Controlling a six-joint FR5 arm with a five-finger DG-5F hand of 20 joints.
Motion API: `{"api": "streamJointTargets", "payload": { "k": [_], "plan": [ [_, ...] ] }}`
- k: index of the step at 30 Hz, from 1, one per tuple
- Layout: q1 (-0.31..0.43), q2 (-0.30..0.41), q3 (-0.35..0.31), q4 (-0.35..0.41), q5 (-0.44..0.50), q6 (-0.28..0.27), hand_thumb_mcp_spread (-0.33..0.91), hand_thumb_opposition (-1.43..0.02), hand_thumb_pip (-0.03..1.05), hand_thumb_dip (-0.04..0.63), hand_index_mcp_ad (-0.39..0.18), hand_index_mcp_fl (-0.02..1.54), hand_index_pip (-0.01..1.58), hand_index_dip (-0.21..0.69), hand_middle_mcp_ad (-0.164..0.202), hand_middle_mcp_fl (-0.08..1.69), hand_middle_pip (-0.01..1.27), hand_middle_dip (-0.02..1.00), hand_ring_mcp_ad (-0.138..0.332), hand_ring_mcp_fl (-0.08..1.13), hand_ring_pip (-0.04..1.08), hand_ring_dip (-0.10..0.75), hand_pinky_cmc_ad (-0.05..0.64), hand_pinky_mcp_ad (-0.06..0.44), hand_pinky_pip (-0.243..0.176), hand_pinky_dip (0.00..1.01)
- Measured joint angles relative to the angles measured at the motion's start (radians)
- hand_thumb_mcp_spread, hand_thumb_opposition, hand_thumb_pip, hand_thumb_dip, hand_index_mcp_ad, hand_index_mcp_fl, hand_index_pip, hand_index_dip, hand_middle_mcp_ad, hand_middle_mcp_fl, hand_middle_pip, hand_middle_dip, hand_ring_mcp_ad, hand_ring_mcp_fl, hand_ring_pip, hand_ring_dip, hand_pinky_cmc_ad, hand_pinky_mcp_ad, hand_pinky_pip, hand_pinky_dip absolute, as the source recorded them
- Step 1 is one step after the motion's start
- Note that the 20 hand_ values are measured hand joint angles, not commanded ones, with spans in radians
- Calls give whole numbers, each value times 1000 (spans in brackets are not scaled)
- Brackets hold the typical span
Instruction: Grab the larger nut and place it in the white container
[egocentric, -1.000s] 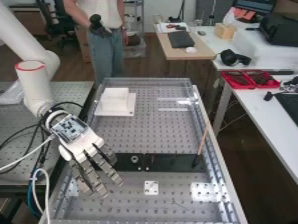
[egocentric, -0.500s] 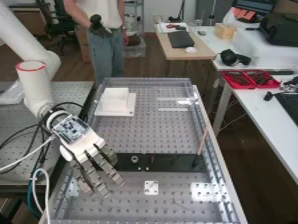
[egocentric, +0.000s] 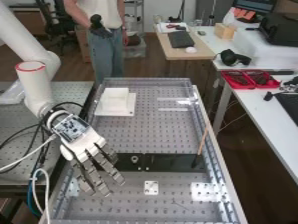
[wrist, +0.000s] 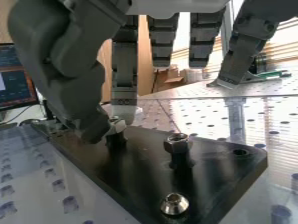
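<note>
Arm: white, banded in red. Hand: white back, dark grey fingers. Desk: silver-grey, patterned with regular rows of dark holes. Far left, container: plain white. Long plate: black; nuts: metallic silver. Right, stick: orange-brown, dark near end. Near, small plate: white, dark-spotted.

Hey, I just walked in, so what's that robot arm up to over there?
A white robot arm has its dark grey mechanical hand down at a black metal plate, right by one silver metal nut. I can't tell whether it has hold of that nut. Another silver hex nut sits on its black post beside it. The white box-shaped container stands farther along the perforated metal bench.
</note>
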Motion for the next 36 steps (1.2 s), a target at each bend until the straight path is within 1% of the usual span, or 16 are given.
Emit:
{"api": "streamJointTargets", "payload": {
  "k": [8,14,16,21,26,29,31,36],
  "plan": [
    [0,1,2,-7,2,3,304,-894,742,237,-89,311,1541,103,68,9,136,220,176,5,164,120,370,312,-105,625],
    [-3,-4,4,-10,0,7,293,-878,742,237,-89,314,1541,103,68,24,136,220,176,5,164,120,367,309,-105,625],
    [-5,-5,5,-9,-1,6,293,-878,737,218,-89,325,1541,103,68,23,136,220,176,5,164,120,363,309,-105,625],
    [-8,-5,6,-7,-4,3,293,-878,737,216,-89,325,1541,103,68,23,136,220,176,5,164,120,363,309,-105,625],
    [-11,-3,8,-5,-11,1,293,-892,737,216,-87,333,1525,82,68,24,136,220,176,5,164,120,363,311,-105,625],
    [-13,5,9,1,-19,-11,297,-894,737,216,-87,349,1522,75,72,24,136,220,178,5,164,120,363,311,-105,625],
    [-17,17,10,10,-30,-26,293,-890,737,216,-87,349,1529,75,68,24,136,220,164,5,164,120,363,311,-105,625],
    [-22,43,9,26,-53,-53,297,-890,737,216,-87,351,1529,72,68,24,136,220,161,5,164,120,367,312,-105,625]
  ]
}}
